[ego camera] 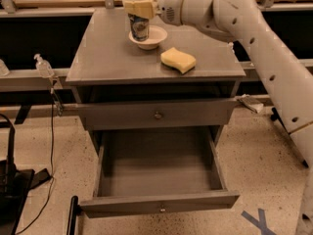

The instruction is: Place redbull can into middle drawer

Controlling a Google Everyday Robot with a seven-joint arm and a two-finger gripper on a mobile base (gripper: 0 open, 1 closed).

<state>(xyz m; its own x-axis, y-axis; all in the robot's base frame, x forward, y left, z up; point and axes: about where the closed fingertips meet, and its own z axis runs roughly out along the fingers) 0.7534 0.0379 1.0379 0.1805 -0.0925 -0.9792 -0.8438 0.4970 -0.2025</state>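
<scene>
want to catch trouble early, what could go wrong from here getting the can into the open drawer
The gripper, over the grey cabinet top's rear, holds the slim blue-and-silver redbull can only near its top, so it may tilt or slip. The round white bowl right behind it could get knocked. The wide grey open middle drawer lies low, so the can might strike the closed grey upper drawer on the way.

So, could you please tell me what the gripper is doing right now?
Gripper: closed on the can, at the bowl on the cabinet top.
</scene>
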